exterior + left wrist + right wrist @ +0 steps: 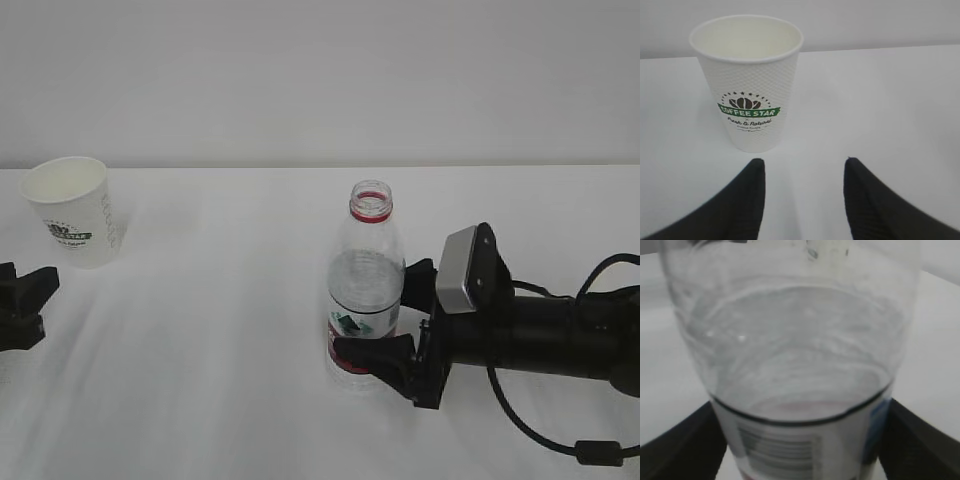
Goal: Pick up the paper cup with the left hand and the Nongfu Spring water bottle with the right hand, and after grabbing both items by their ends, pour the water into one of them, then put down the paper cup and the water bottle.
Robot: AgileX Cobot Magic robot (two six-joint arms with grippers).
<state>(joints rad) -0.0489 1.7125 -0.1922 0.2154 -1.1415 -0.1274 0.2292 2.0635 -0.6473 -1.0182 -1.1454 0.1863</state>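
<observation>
The white paper cup (75,210) with a green and dark logo stands upright at the far left of the table; in the left wrist view the paper cup (747,85) looks empty. My left gripper (42,305) sits low in front of it, open, apart from the cup, with bare table between the fingertips (804,162). The uncapped water bottle (366,290) stands upright mid-table, with clear water (362,292) up to about half its height. My right gripper (385,312) is open wide, one finger on each side of the bottle (790,340) at label height (801,407).
The white table (220,350) runs back to a plain pale wall. The right arm's black cable (540,435) loops over the table at the lower right. Bare table lies between cup and bottle.
</observation>
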